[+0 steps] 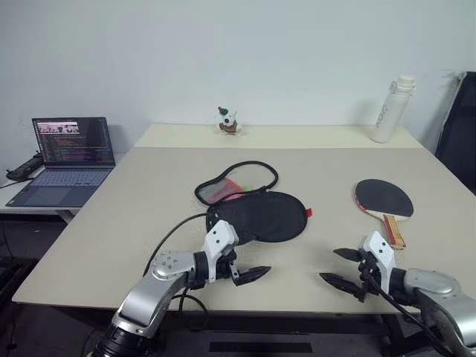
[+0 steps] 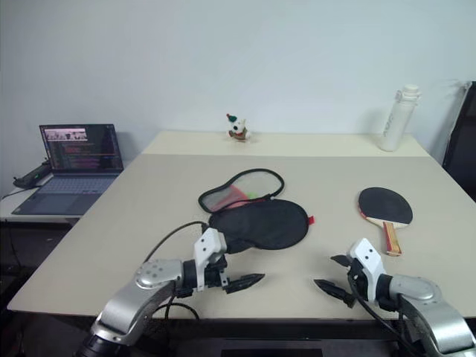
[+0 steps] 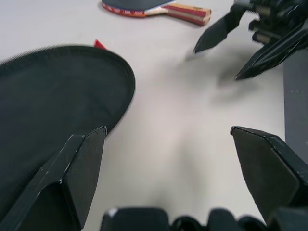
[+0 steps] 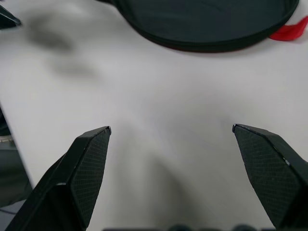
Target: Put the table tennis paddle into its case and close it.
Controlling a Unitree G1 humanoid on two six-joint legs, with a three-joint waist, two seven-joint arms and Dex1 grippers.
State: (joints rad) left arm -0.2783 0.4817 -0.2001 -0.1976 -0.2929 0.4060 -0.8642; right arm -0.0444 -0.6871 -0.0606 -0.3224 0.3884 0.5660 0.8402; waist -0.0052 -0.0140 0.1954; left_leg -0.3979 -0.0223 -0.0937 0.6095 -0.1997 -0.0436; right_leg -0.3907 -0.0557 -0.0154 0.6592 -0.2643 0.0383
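Note:
The case lies unzipped in the middle of the table, a black paddle-shaped pouch with its mesh-and-red flap folded back behind it. To its right the table tennis paddle rests flat, black face up, its handle toward the near edge. My left gripper hovers open just in front of the case's near rim. Further right, in front of the paddle handle, my right gripper is open and empty. In the right wrist view the case edge and its red tab lie beyond my spread fingers.
A laptop sits on a low stand off the table's left side. A white bottle and a small figurine stand at the far edge. A black cable loops over the tabletop beside my left arm.

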